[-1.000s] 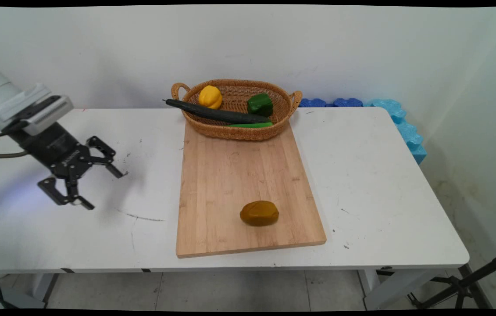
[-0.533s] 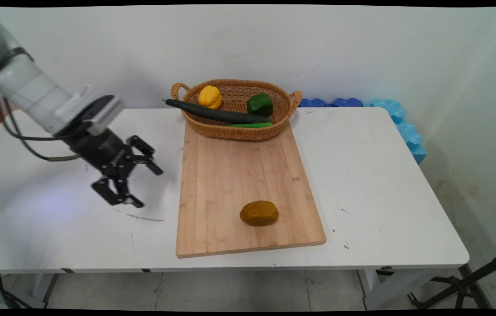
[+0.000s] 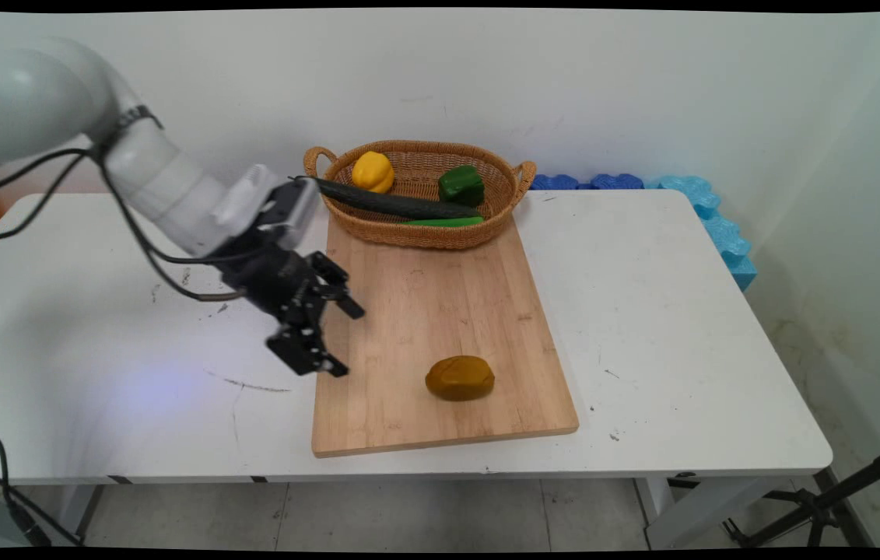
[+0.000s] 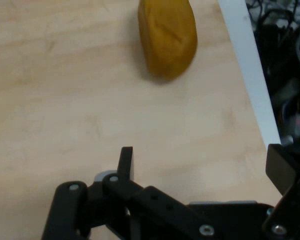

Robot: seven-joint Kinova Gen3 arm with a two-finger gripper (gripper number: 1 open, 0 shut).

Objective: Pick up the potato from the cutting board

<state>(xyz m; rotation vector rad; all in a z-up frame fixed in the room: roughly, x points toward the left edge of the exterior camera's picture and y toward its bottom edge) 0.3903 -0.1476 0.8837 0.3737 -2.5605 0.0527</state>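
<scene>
A brownish-yellow potato (image 3: 460,378) lies on the near part of a wooden cutting board (image 3: 424,303). My gripper (image 3: 348,341) hangs open over the board's left edge, a short way left of the potato, with nothing between its fingers. In the hand view the potato (image 4: 167,36) sits ahead at the top, on the board (image 4: 65,100), beyond the two spread fingers (image 4: 125,161).
A wicker basket (image 3: 497,212) stands at the board's far end, holding a yellow pepper (image 3: 373,171), a green pepper (image 3: 461,185) and a long dark cucumber (image 3: 393,204) that sticks out to the left. Blue foam pieces (image 3: 708,214) lie at the table's far right edge.
The arm has swung right across the table, from the left side to the board's left edge. The gripper has stayed open. The potato and the basket have not moved.
</scene>
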